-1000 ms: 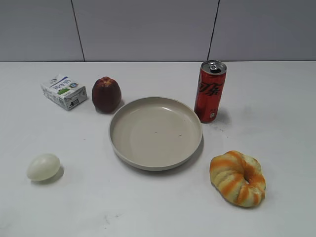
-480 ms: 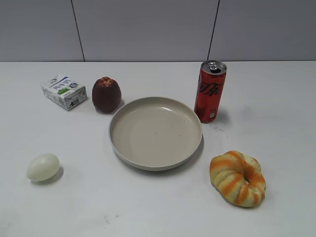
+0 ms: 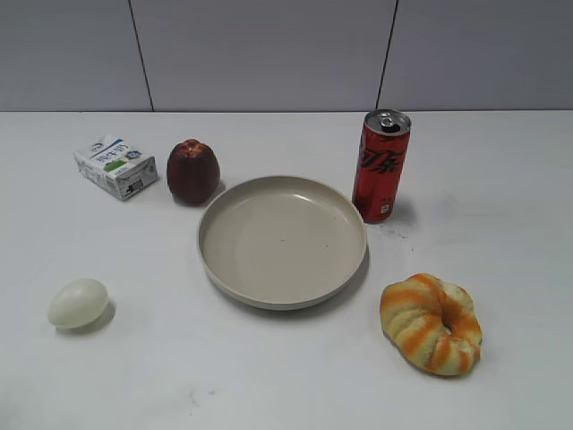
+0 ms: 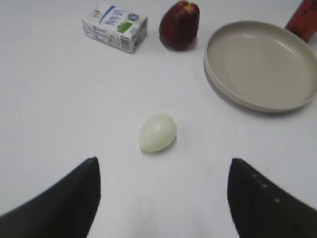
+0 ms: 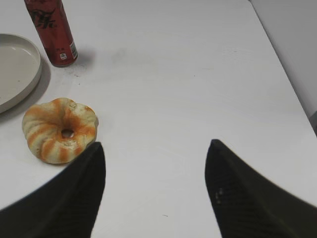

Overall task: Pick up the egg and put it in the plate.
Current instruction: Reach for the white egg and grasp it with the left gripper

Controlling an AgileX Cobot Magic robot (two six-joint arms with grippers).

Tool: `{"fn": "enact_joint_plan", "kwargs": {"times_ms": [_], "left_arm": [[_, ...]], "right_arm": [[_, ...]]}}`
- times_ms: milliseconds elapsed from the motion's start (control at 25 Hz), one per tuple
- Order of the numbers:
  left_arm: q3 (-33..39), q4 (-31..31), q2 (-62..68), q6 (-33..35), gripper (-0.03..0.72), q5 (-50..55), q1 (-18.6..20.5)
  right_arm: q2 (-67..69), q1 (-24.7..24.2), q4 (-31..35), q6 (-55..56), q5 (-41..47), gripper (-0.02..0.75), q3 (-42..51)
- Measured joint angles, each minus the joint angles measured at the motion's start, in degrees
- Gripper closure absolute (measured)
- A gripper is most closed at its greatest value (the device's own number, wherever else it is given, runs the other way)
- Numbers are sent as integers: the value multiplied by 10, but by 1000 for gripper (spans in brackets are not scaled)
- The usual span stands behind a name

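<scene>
The pale egg lies on the white table at the front left, apart from the beige plate in the middle. In the left wrist view the egg lies ahead of my left gripper, which is open and empty, its two dark fingers spread wide on either side below it. The plate shows at the upper right there. My right gripper is open and empty over bare table, to the right of the bread ring. Neither gripper shows in the exterior view.
A dark red apple and a small milk carton stand behind the plate at the left. A red soda can stands at the plate's right rim. The orange-striped bread ring lies at the front right. The table's right edge shows in the right wrist view.
</scene>
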Motion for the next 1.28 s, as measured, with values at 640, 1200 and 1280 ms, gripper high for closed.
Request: {"fn": "enact_joint_plan", "kwargs": {"times_ms": [640, 1200, 1280], "left_arm": [[-85, 24, 450, 133, 95, -53, -117], [-137, 106, 704, 165, 96, -164, -117], [-137, 108, 708, 165, 96, -189, -117]], "right_arm": [[0, 0, 0, 0, 0, 256, 0], [0, 0, 0, 0, 0, 256, 0], [0, 0, 0, 0, 0, 256, 0]]}}
